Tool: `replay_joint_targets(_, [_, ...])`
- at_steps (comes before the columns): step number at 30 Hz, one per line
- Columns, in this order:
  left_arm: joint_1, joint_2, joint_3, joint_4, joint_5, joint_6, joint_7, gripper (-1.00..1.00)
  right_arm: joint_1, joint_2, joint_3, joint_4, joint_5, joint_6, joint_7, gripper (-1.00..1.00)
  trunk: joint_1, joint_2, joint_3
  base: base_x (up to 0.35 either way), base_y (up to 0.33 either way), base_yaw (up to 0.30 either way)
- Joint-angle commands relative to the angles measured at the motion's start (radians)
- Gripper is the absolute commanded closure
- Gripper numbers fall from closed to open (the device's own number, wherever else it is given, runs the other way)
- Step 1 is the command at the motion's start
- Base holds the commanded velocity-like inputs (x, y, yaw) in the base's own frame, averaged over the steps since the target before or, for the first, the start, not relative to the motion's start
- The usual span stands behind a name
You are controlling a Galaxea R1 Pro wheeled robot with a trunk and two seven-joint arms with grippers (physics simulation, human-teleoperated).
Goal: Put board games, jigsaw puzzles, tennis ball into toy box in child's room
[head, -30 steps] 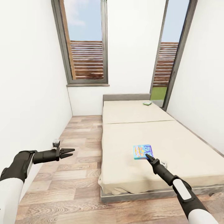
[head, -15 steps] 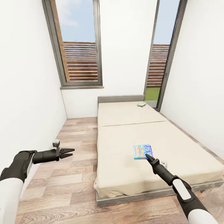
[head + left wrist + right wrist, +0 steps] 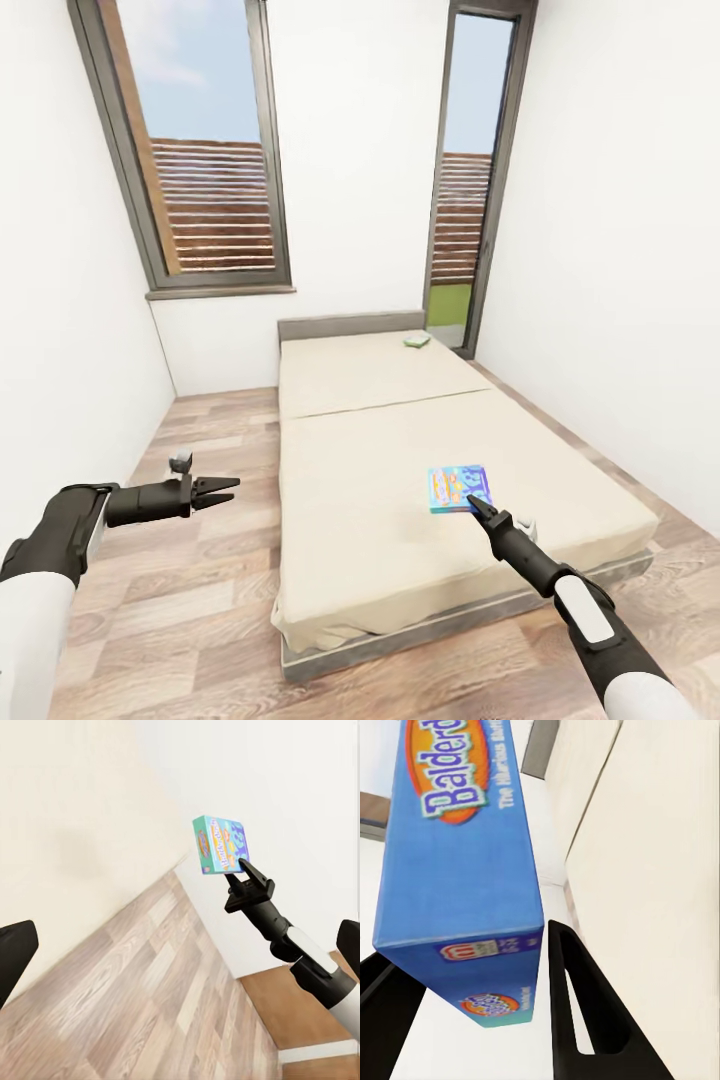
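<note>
A blue board game [image 3: 460, 487] with colourful print is gripped at its near edge by the right claw [image 3: 481, 509], which is closed on the box and holds it over the near part of the bed [image 3: 400, 470]. In the right wrist view the same blue box [image 3: 465, 870] is seen clamped between the two dark fingers [image 3: 585, 1020], one on each face. In the left wrist view the box [image 3: 219, 846] is seen carried at the tip of the right claw [image 3: 244, 870], with the white wall behind it.

The left claw [image 3: 222, 490] is held out over the wood-plank floor [image 3: 200, 560] beside the bed, its fingers parted and nothing between them.

A second board game [image 3: 417, 341], small and green-white, is seen lying flat on the far end of the beige mattress, just before the low grey headboard [image 3: 350, 325] and near the bed's right edge. Beyond the bed, two tall dark-framed windows [image 3: 200, 150] are set in the white end wall.
</note>
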Motion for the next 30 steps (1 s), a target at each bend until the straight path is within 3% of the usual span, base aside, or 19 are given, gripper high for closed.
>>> replay_joint_targets(1, [-0.001,-0.001,0.003,-0.001,-0.011,0.010,-0.009,-1.00,-0.001,0.000,-0.002,0.001,-0.007,0.008,0.001,1.00,-0.004,0.007,0.003,0.000,0.000,-0.247])
replay_joint_targets(15, [-0.001,0.001,0.001,-0.001,-0.013,0.008,-0.009,-1.00,0.002,-0.015,-0.004,0.003,-0.007,0.009,0.006,1.00,-0.058,0.105,0.060,0.000,0.000,-0.247])
replay_joint_targets(22, [-0.001,0.013,0.001,-0.001,-0.012,0.008,-0.009,-1.00,0.001,-0.047,-0.004,0.006,-0.007,0.010,0.088,1.00,-0.085,0.154,0.088,0.000,0.000,-0.247])
replay_joint_targets(30, [-0.001,0.014,0.002,-0.003,-0.012,0.007,-0.009,-1.00,0.002,-0.051,-0.004,0.008,-0.011,0.012,0.127,1.00,-0.115,0.210,0.120,0.000,0.000,-0.247])
